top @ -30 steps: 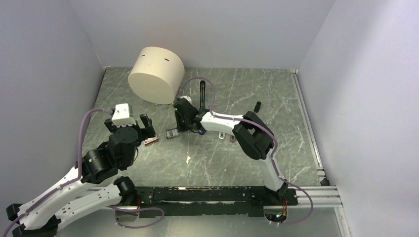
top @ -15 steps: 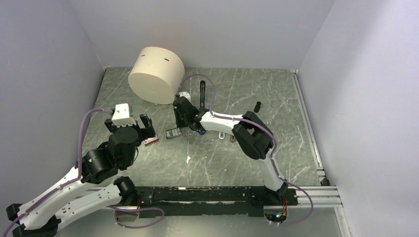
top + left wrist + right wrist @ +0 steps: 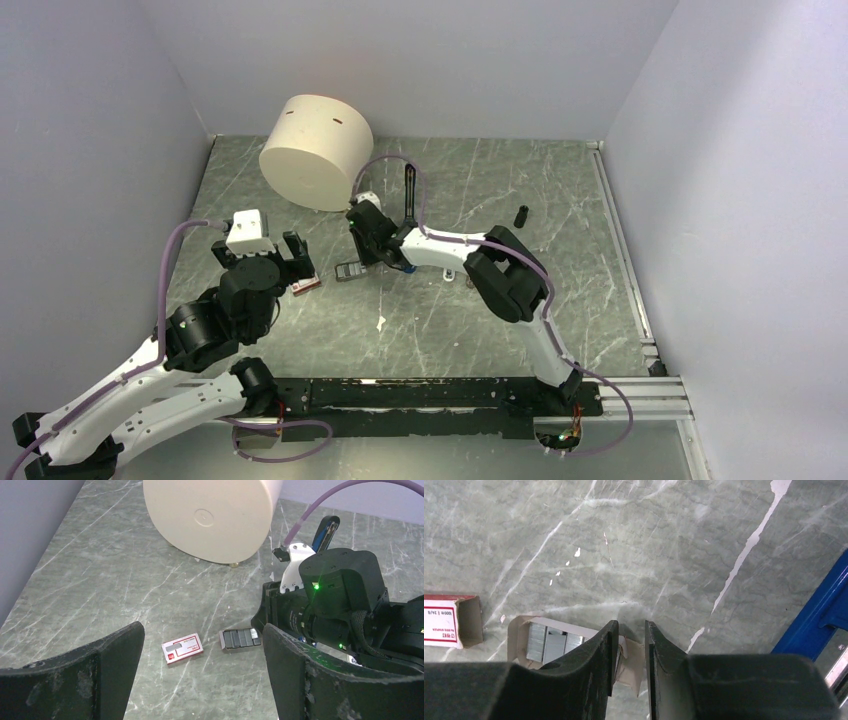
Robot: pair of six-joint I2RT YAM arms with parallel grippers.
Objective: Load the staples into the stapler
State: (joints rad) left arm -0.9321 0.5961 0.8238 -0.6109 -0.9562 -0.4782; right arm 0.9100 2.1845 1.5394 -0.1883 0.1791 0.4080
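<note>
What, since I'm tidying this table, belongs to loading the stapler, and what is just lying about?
For the job: staples, red-and-white box, stapler.
Lying about: big cream drum, small black cylinder, small white item, small brown item.

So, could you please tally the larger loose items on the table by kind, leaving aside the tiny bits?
Cream drum: 1
Blue stapler: 1
Red-and-white staple box: 1
Staple block in its open tray: 1
Small black cylinder: 1
Small white item: 1
Small brown item: 1
Total: 7
</note>
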